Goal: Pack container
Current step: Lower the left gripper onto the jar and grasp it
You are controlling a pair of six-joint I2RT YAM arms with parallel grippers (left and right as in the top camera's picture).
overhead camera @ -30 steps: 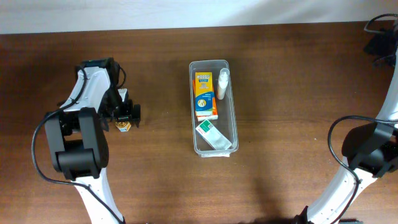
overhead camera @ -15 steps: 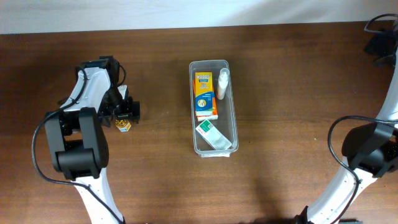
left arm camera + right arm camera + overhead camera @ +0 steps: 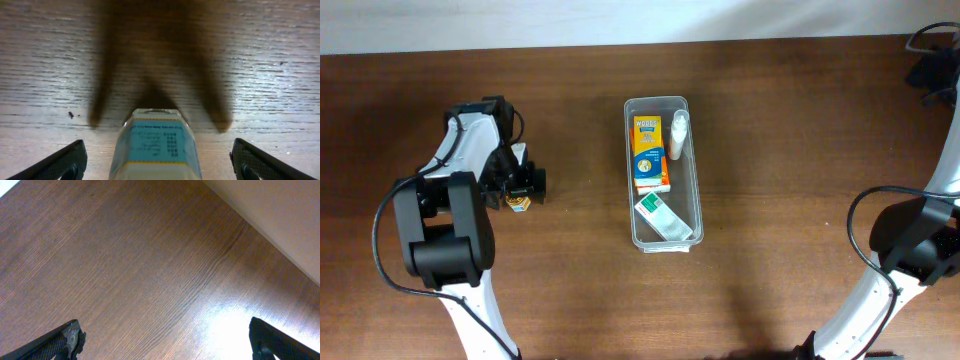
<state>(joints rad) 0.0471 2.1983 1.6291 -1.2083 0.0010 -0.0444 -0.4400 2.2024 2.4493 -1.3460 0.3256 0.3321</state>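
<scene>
The clear plastic container (image 3: 692, 190) lies lengthwise in the middle of the table. It holds an orange and blue box (image 3: 649, 153), a small white bottle (image 3: 679, 135) and a green and white packet (image 3: 662, 217). My left gripper (image 3: 524, 188) is open at the table's left, low over a small box with a teal label (image 3: 157, 147). The box lies between the fingertips (image 3: 60, 162) with a gap on each side. In the overhead view only a corner of it (image 3: 520, 204) shows. My right gripper (image 3: 932, 72) is open and empty at the far right corner.
A pale wall or floor strip (image 3: 280, 215) runs along the table's far edge. Brown wood (image 3: 790, 150) lies between the container and the right arm.
The left arm shifted very slightly; the gripper stays over the small box. Container and right arm have not moved.
</scene>
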